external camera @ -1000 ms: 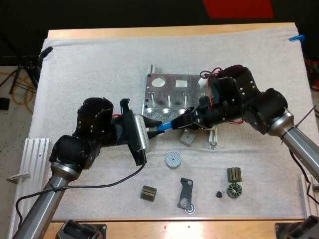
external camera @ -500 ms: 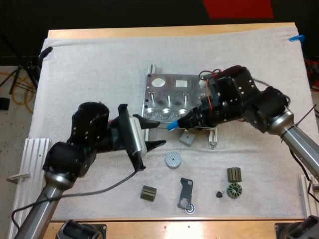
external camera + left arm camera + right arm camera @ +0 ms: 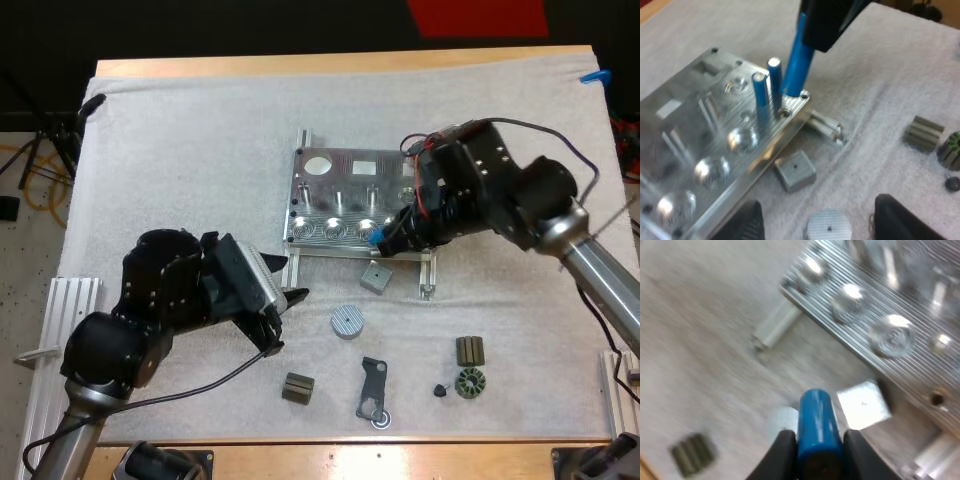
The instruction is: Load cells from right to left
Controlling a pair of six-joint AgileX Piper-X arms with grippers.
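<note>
Left gripper (image 3: 287,320) backs off, fingers apart and empty, leaving right gripper (image 3: 388,238) clamping the blue cell (image 3: 815,425), ready to load at the fixture (image 3: 335,195).

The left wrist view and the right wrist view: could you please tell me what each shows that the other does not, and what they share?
Left wrist alone: two blue cylinders standing upright in the fixture, and a green-toothed ring on the mat. Right wrist alone: black fingers pressing the held blue cylinder from both sides, seen end-on. Shared: the fixture, the grey block, the ribbed disc, and that cylinder in the right gripper.
</note>
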